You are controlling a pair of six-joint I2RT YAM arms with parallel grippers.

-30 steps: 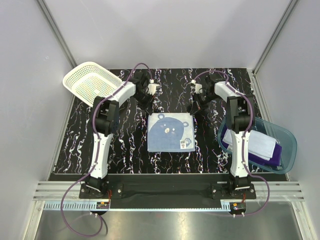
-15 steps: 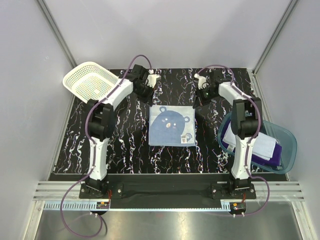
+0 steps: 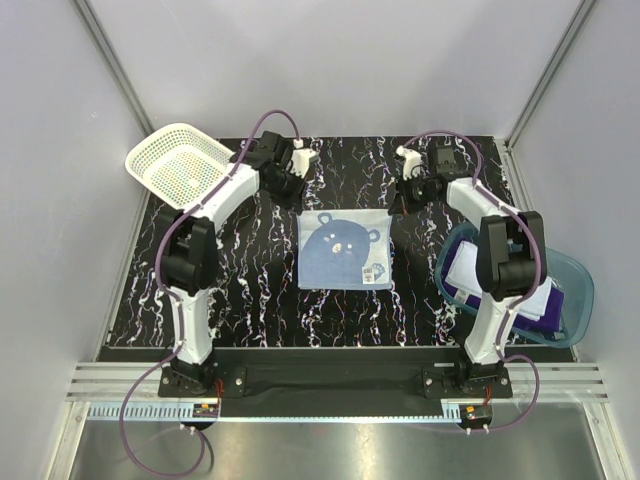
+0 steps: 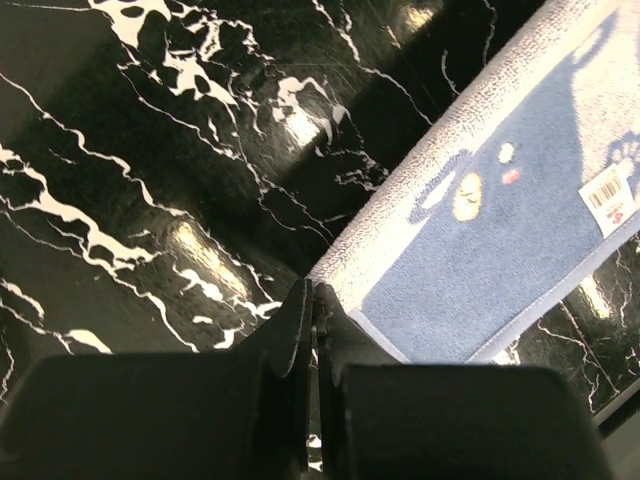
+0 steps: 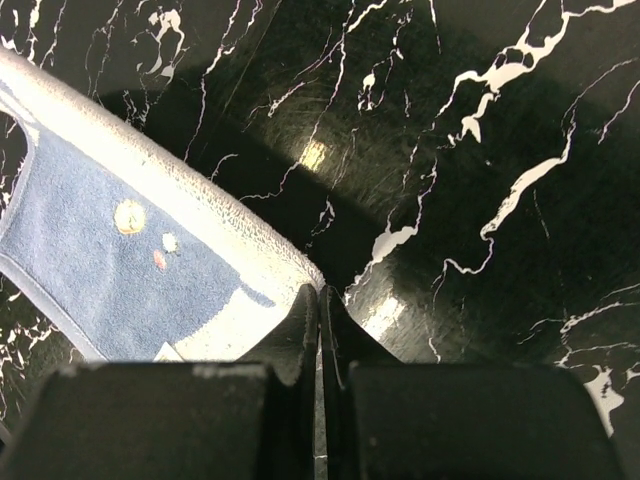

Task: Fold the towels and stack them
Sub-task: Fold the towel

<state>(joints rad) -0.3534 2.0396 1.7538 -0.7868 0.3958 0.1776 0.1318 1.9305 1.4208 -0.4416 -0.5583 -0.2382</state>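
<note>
Far edge lifted and print-up mid-table, that bear towel [image 3: 345, 250], zero folds so far. Pinched at both far corners: left gripper [image 4: 312, 298] clamped tight on one, right gripper [image 5: 319, 300] clamped tight on the other. Over on the right, white towel [image 3: 535, 290] and purple towel [image 3: 456, 263] stacked in the blue tub [image 3: 586, 290], already folded. Well along, by the look of it: folding this one plus stacking left.
</note>
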